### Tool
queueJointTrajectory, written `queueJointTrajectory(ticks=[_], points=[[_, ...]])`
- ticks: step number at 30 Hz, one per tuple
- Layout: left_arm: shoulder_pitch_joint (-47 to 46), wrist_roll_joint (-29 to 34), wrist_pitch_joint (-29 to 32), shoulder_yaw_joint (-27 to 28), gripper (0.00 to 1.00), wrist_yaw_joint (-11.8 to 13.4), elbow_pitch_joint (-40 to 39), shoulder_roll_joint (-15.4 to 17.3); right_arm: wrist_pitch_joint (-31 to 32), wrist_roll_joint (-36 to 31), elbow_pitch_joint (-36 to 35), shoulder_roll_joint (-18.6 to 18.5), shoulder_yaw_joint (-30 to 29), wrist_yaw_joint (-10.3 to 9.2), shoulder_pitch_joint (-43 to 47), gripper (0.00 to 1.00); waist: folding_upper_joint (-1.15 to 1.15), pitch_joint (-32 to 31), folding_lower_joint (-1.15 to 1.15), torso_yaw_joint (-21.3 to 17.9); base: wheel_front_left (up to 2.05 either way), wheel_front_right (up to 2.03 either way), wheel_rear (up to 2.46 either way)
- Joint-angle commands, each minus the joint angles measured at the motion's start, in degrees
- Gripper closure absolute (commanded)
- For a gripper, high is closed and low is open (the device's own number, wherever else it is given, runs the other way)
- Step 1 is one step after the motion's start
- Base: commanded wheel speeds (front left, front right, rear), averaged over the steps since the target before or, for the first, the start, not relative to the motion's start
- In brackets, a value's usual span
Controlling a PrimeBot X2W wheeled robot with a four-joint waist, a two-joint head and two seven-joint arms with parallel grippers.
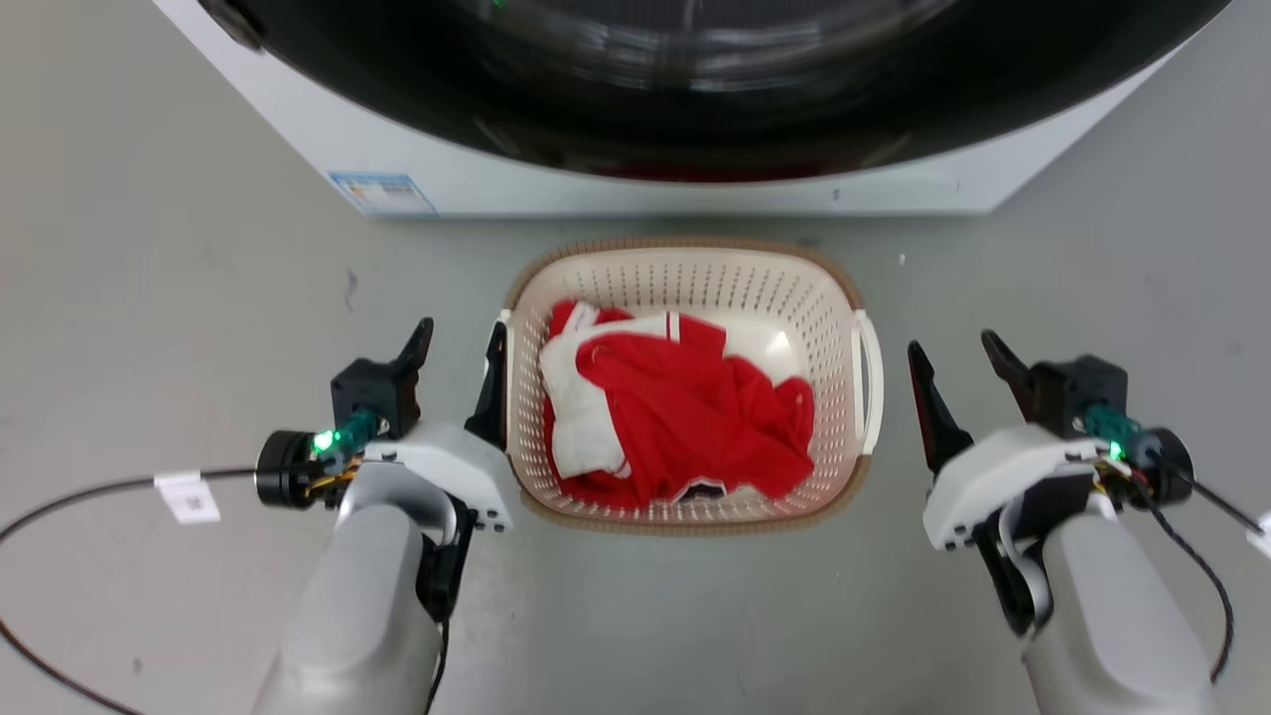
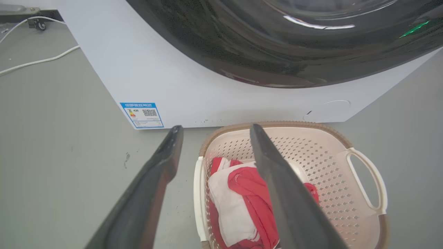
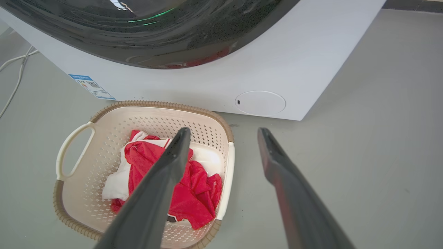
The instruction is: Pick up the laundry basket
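Grey floor [image 1: 199, 248]; laundry basket [image 1: 695, 283] at 3 o'clock of left gripper [image 1: 464, 326], nearer, fingers apart; at 9 o'clock of right gripper [image 1: 950, 343], fingers apart.

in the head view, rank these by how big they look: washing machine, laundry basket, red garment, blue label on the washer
1. washing machine, largest even though the frame crops it
2. laundry basket
3. red garment
4. blue label

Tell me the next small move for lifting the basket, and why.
Probably slide the right gripper inward toward the basket, up to its right handle. Both grippers are open. The left gripper is close beside the left handle, while bare floor separates the right one from its handle.
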Motion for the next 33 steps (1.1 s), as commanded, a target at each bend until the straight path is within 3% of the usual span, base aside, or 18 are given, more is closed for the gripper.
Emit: queueJointTrajectory(ticks=[1,16,24,33], points=[[-3.07,-0.25,0.01,-0.13,0.00,-0.25,2.62,0.40,0.02,0.71,2.15,0.06,0.50,-0.02,-3.19,0.00,0.00,5.98,-0.01,-0.63,0.00,0.00,0.00],[-18.30,-3.00,1.80,0.46,0.00,-1.79,21.75,1.87,2.42,6.01,22.25,0.05,6.57,-0.02,-20.98,0.00,0.00,18.13,-0.01,-1.98,0.00,0.00,0.00],[-25.06,-3.98,3.37,0.33,0.00,-2.42,29.57,3.19,3.49,9.42,32.60,0.06,10.55,-0.02,-29.16,0.00,0.00,21.48,-0.01,-2.49,0.00,0.00,0.00],[-30.32,-5.52,4.90,0.28,0.00,-2.89,34.46,3.83,4.15,13.76,39.32,0.06,15.04,-0.02,-35.28,0.00,0.00,23.58,-0.01,-2.56,0.00,0.00,0.00]])
